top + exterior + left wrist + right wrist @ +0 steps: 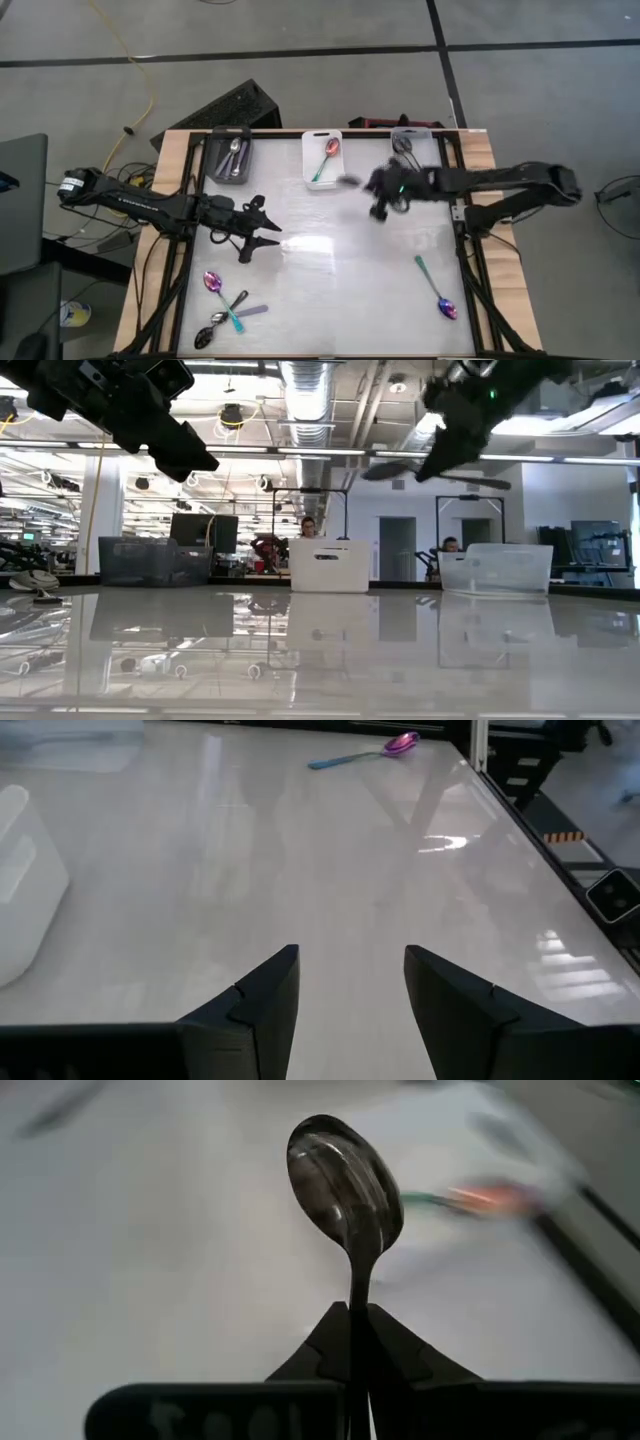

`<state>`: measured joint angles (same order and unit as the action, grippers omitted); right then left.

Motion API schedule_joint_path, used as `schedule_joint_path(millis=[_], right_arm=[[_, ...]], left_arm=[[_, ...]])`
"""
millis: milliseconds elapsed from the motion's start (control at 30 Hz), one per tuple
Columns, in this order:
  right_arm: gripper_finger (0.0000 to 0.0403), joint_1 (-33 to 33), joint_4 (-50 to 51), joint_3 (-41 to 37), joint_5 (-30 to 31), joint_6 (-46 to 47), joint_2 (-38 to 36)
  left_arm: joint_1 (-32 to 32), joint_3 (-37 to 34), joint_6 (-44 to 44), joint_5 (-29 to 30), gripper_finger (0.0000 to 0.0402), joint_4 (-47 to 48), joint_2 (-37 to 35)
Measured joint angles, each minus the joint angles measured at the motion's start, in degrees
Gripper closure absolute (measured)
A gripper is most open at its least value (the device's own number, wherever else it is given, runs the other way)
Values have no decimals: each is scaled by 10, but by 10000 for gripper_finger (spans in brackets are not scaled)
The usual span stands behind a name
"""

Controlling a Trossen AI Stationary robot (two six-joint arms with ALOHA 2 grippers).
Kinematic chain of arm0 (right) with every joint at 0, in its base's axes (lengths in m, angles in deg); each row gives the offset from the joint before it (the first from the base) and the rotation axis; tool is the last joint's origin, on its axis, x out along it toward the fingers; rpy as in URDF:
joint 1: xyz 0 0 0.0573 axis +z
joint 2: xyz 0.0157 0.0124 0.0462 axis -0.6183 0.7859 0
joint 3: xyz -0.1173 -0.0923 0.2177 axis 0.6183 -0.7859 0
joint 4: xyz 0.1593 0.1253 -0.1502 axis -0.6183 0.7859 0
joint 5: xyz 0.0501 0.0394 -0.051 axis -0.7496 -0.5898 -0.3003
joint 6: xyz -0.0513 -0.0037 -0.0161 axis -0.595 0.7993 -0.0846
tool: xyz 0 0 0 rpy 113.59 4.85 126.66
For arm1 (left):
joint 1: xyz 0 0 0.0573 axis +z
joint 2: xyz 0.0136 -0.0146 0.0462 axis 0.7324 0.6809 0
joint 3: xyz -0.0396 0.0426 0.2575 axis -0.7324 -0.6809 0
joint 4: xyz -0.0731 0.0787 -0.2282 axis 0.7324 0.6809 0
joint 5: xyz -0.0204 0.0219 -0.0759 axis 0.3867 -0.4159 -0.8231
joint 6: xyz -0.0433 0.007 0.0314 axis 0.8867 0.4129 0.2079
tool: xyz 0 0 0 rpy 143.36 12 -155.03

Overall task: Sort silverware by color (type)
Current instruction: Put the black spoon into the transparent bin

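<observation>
Between the pinched fingers of the right gripper [352,1342], a glossy black spoon [345,1180], held by the handle, bowl out ahead, raised above the table [340,250]. Just beyond that gripper, the middle white bin [322,160] with an iridescent spoon [327,155]; beside it, the right-hand bin [412,142] with dark spoons; far off, the dark bin [231,160] with silver spoons [233,157]. Over the table's left part, the left gripper [348,995], fingers spread, holding nothing. Well ahead of it, one iridescent spoon [365,752]; behind and to its side, a loose cluster of spoons [222,308].
</observation>
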<state>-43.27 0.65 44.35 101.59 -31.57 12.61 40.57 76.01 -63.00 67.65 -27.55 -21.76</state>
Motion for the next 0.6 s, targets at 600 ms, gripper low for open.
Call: schedule_joint_path(millis=[600], right_arm=[[368,-353,57,-45,1,-10,12]], left_arm=[[-6,0,-7,23,235,0,0]])
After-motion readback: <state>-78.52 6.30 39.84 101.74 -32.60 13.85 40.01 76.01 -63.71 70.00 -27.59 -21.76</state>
